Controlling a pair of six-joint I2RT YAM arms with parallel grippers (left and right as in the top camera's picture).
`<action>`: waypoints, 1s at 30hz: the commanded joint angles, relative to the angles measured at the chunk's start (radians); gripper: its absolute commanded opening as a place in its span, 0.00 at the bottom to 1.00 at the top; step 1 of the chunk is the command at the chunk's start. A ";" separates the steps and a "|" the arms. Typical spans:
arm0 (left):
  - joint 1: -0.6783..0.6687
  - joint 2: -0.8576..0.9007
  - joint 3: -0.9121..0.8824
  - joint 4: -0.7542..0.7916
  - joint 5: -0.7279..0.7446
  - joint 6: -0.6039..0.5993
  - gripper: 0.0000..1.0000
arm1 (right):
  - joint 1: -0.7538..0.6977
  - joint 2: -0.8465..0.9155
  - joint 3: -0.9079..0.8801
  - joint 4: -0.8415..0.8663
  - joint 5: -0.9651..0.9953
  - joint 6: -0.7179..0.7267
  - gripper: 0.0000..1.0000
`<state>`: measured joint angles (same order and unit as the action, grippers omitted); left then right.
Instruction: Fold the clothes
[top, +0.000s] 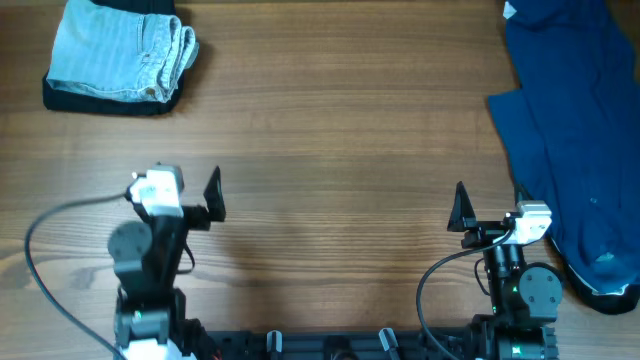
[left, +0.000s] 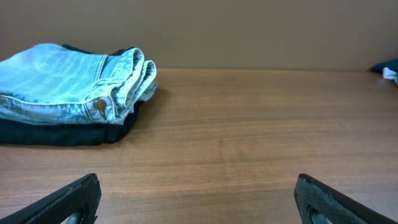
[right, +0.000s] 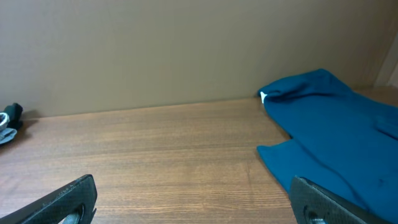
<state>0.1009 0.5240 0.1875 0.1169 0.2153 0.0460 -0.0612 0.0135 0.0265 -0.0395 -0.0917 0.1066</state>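
The light-blue denim shorts (top: 120, 50) lie folded at the table's far left, on top of a black folded garment (top: 100, 100). In the left wrist view the shorts (left: 62, 81) sit on the black garment (left: 56, 132) at the far left, well ahead of the fingers. My left gripper (top: 178, 192) is open and empty near the front left, over bare wood (left: 198, 199). My right gripper (top: 490, 210) is open and empty near the front right (right: 193, 199).
A plain dark navy-blue garment (top: 570, 130) lies spread along the right edge of the table, just right of my right gripper; it also shows in the right wrist view (right: 336, 124). Bare wooden tabletop (top: 330, 120) lies between the two piles.
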 joint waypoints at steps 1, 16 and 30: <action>-0.026 -0.149 -0.073 -0.008 0.012 -0.007 1.00 | 0.002 -0.009 -0.003 0.005 0.014 -0.013 1.00; -0.040 -0.429 -0.182 -0.132 0.012 -0.044 1.00 | 0.002 -0.009 -0.003 0.004 0.014 -0.013 1.00; -0.039 -0.521 -0.182 -0.175 0.009 -0.062 1.00 | 0.002 -0.009 -0.003 0.005 0.014 -0.013 1.00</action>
<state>0.0654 0.0273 0.0120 -0.0547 0.2150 0.0006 -0.0612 0.0135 0.0265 -0.0395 -0.0921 0.1066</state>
